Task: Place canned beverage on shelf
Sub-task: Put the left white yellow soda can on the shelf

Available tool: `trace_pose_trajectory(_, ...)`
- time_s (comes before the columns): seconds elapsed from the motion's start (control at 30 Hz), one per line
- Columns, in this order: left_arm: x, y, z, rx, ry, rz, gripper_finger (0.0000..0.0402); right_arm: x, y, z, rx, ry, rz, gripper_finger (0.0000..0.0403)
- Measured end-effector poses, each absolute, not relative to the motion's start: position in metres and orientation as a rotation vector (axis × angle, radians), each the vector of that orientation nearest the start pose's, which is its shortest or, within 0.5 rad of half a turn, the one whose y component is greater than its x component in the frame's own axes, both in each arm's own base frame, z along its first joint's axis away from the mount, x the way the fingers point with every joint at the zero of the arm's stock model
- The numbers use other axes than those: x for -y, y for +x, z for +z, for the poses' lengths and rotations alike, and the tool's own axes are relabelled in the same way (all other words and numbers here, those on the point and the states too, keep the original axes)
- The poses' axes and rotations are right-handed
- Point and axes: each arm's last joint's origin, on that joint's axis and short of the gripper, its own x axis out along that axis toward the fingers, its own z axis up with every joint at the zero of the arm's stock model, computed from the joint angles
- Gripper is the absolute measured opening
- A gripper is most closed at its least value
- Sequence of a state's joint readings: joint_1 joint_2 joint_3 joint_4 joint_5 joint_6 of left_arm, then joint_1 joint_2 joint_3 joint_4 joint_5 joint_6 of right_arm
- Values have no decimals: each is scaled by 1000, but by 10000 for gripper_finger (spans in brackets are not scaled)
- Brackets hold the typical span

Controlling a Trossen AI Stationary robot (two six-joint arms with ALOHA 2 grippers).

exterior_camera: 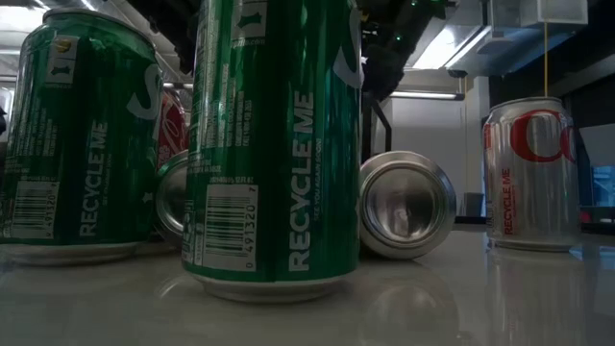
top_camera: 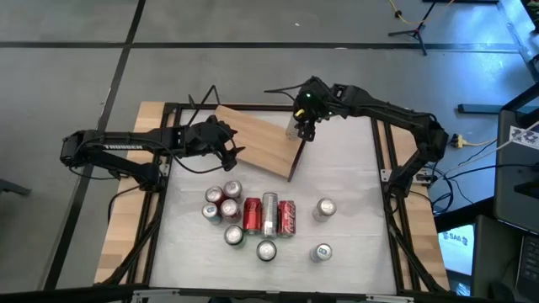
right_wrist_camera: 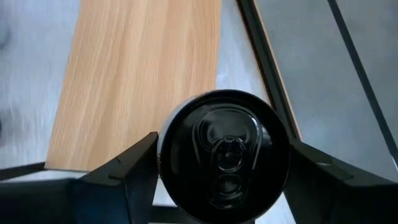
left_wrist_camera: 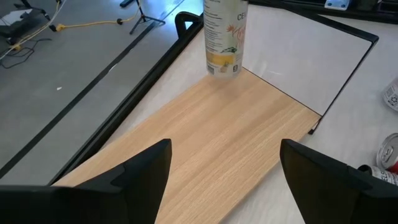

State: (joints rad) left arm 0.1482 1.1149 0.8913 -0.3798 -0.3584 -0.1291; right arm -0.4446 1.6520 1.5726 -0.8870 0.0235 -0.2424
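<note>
The shelf (top_camera: 257, 139) is a light-brown wooden board lying slantwise on the far left part of the white tabletop (top_camera: 354, 185). A pale canned beverage (left_wrist_camera: 224, 37) with a yellow label and black top (right_wrist_camera: 224, 155) stands upright at the board's far right corner. My right gripper (top_camera: 303, 126) comes down on it from above and is shut on it. My left gripper (left_wrist_camera: 224, 180) hovers open over the board's left end (top_camera: 234, 150), with only bare wood between its fingers. My right gripper pinches the can's upper wall (right_wrist_camera: 165, 149), just under the black top, between its two fingers (right_wrist_camera: 134, 168), one on each side. The fingers slant down from above and the far right. The can stays upright, its base (left_wrist_camera: 222, 71) at the shelf's corner.
Several cans stand or lie in a cluster (top_camera: 253, 215) on the near half of the table, green ones (exterior_camera: 274, 144) closest to the low camera, a silver one (exterior_camera: 533, 173) apart at the right. Black frame rails (top_camera: 383, 160) border the table.
</note>
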Motion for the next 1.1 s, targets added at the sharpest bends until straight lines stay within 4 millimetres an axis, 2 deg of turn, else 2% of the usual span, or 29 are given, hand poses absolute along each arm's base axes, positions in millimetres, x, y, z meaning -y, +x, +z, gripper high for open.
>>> trace_pose_trajectory(0.3,-45,230,291,-573,-59,529,287,148,310,326,-1018,-8,-308,268)
trace_pose_trajectory(0.63,-45,230,291,-574,-59,529,287,148,310,303,-1051,7,-306,269)
trace_pose_trajectory(1.1,-45,230,291,-574,-59,529,288,149,310,302,-1053,2,-315,269)
